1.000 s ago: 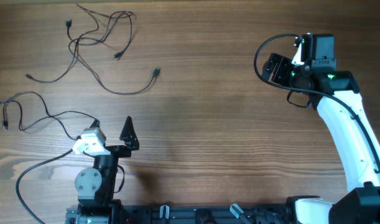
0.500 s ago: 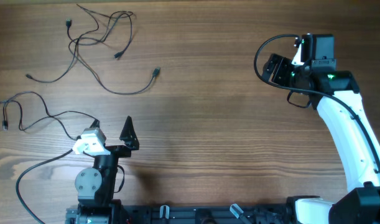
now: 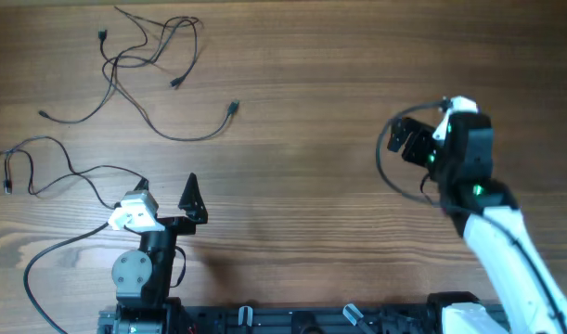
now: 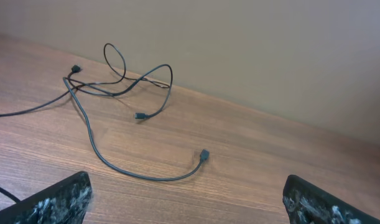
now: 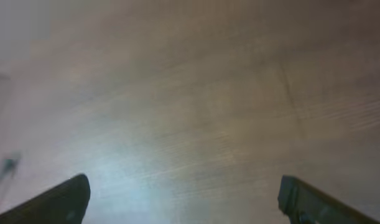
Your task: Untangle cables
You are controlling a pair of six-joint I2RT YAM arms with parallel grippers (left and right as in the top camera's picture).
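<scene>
Black cables in loose tangle on wooden table

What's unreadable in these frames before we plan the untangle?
Overhead: tangled cables too thin; which cord lies over which at the crossing is unresolved.
Overhead: loose cord ends right at the left hand; contact unclear.
Left wrist: one cord runs off the left edge, end cut off.
Right wrist: whole view blurred; dark smudge at left edge unidentifiable.
</scene>
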